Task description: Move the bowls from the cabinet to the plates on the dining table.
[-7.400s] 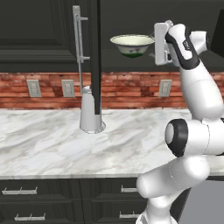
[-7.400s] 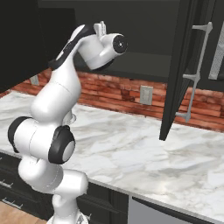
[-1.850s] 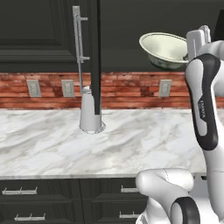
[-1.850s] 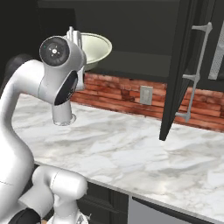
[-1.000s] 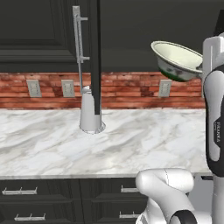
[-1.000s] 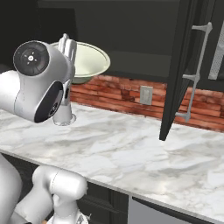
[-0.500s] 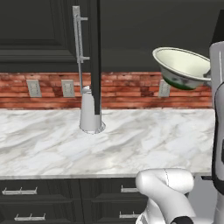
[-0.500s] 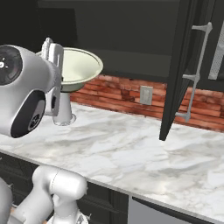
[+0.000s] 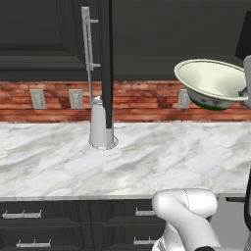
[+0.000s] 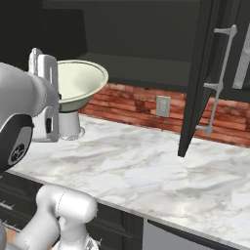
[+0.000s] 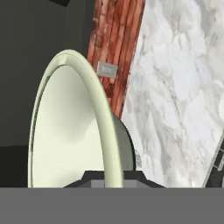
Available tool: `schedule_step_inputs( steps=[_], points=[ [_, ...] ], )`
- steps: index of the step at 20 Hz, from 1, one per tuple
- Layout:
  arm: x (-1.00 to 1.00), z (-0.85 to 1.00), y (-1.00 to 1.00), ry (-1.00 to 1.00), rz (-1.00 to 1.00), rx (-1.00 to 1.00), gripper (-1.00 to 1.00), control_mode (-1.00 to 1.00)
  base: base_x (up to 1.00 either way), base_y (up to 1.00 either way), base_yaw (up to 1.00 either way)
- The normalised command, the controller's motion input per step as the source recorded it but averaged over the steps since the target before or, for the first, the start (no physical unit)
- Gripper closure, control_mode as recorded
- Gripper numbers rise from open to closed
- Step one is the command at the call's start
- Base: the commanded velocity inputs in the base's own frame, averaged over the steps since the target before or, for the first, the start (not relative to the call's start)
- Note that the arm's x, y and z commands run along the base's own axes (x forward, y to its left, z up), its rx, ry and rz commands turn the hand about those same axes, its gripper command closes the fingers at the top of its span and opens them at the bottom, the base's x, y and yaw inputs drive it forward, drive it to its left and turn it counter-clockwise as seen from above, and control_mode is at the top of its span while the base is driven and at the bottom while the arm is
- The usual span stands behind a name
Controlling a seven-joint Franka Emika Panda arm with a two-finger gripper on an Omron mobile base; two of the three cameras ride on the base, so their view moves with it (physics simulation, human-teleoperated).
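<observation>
One bowl [image 9: 213, 82], cream with green outside, is in the air over the marble counter [image 9: 147, 162], out of the cabinet [image 10: 146, 29], and none is on a plate yet. The gripper [image 11: 110, 177] pinches its rim, the jaws closed on the bowl's wall, one finger each side. The bowl sits slightly tilted. By my judgement the carry goes best with the hand kept level and the swing slow, so the rim does not slip, and with the path kept off the open doors [image 10: 200, 78]. Counted: one bowl, two open doors, two bar handles [image 9: 88, 54] on them, three wall outlets [image 9: 76, 98], one grey cone-shaped thing [image 9: 102, 128] on the counter.
</observation>
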Motion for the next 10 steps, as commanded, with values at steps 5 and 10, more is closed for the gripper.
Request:
schedule_step_inputs(
  steps=[5, 10],
  points=[
    [-0.37, 0.11, 0.00, 0.10, 0.01, -0.04, 1.00, -1.00, 0.00, 0.00, 0.00],
    [-0.39, 0.10, 0.00, 0.10, 0.01, -0.03, 1.00, -1.00, 0.00, 0.00, 0.00]
  ],
)
